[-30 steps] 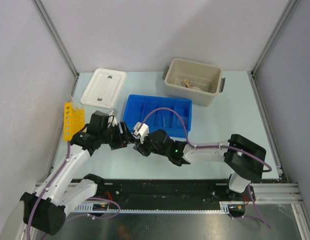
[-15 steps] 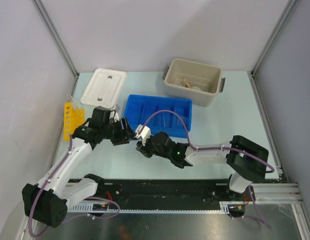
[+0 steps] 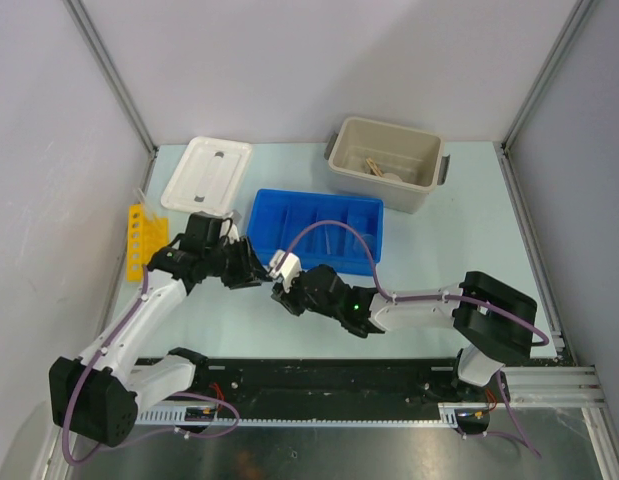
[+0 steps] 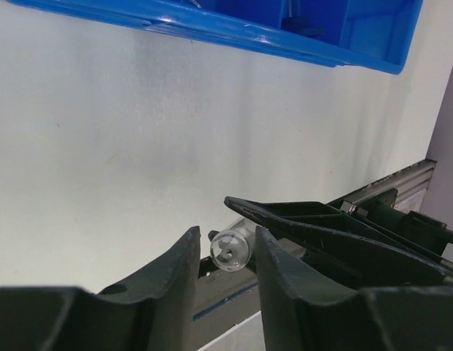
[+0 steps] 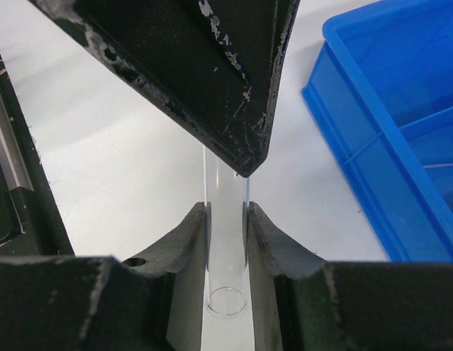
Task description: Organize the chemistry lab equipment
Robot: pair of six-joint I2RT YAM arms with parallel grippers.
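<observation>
The right gripper [image 5: 226,210] is pinching a glass tube [image 5: 226,281] between its two fingers [image 5: 184,241], both pads pressing flat against the glass. In its wrist view the tube is running straight out past the fingertips, its open rim lying back towards the palm. The tube is hanging well above the table [image 3: 439,240], near the front left corner of the blue tray [image 3: 319,196] and outside it.

The left gripper [image 4: 226,234] is meeting it head-on from the other side. Its fingers [image 4: 184,267] are standing narrow, one on each side of the tube's far end, which is showing round and clear in the gap. A thin sliver of space is showing on either side of the glass, so these jaws are bracketing the tube and not clamping it. One right finger is lying as a dark wedge just beside that end.

Further back, a tub [image 3: 381,190] is holding a tan stick [image 3: 374,165], with the white lid [image 3: 207,172] and a yellow rack [image 3: 136,240] lying to the left.
</observation>
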